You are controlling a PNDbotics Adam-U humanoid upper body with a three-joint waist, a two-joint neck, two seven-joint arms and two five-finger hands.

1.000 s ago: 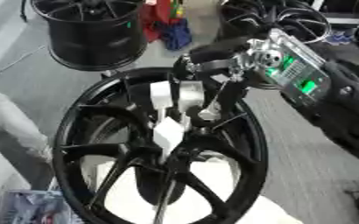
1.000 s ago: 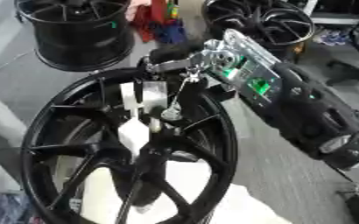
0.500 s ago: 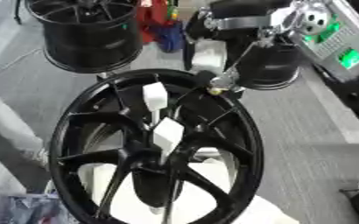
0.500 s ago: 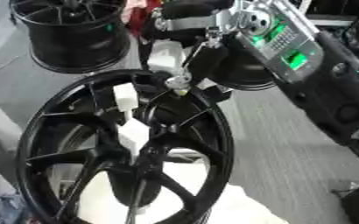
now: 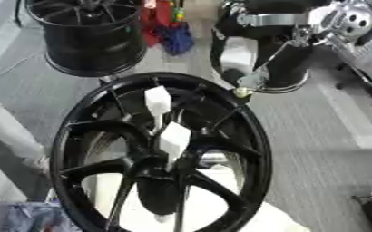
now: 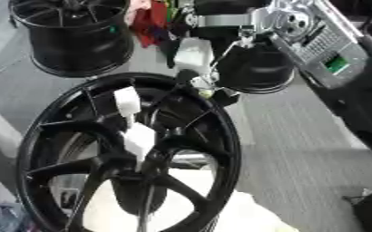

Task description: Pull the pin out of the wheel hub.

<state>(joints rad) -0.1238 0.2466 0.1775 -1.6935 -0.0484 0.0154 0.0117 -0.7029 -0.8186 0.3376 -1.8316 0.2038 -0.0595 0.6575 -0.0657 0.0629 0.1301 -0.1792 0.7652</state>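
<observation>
Right eye view: right hand (image 6: 221, 27) pinches the pin (image 6: 206, 89) above the black wheel hub's (image 6: 221, 136) rim.

Black right arm (image 6: 356, 86) of bulky rounded segments, entering from the upper right. At the wrist, a bright silver metal housing (image 6: 304, 27) with a round machined disc, ringed by small screws. Beside it, a pale grey panel with a grid-like texture and a small glowing green patch (image 6: 338, 65). Further along, a silver band (image 5: 272, 19) clamped round a black cylindrical section. Black right hand (image 6: 191, 74) with dark fingers, a whitish rectangular block in its grip. Thin pale rod or cable (image 5: 275, 53) running diagonally from the silver joint down toward the fingers. Small yellowish-cream tip (image 5: 242, 92) at the lowest end of the hand.
</observation>
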